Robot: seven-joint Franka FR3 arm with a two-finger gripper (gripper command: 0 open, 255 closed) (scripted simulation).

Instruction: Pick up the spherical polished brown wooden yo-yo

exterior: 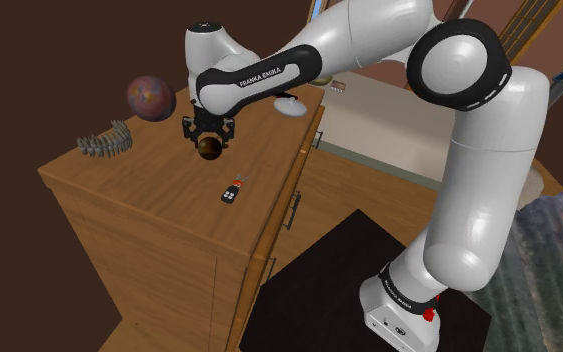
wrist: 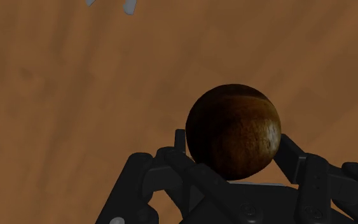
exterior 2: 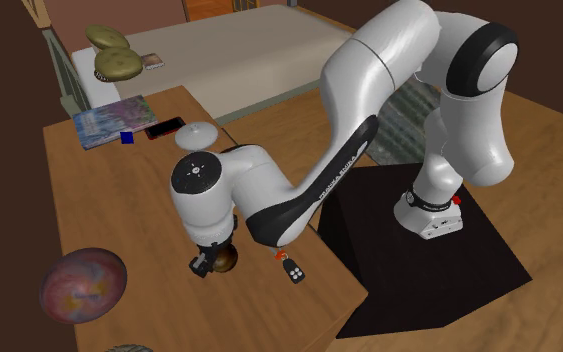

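The pincer (exterior: 209, 141) is closed on the brown ball (wrist: 233, 130), which sits between its fingertips just above the worktop (exterior: 149, 195); the clear way is straight up.

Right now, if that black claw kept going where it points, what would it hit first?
The gripper, clasping the brown ball, points down: it would likely meet the wooden cabinet top first.

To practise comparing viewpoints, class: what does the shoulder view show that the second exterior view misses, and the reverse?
The shoulder view adds the dresser's front with its handle. The second exterior view adds a picture book and green cushions. Shared: the gripper clasping the brown ball, the key fob, the marbled ball.
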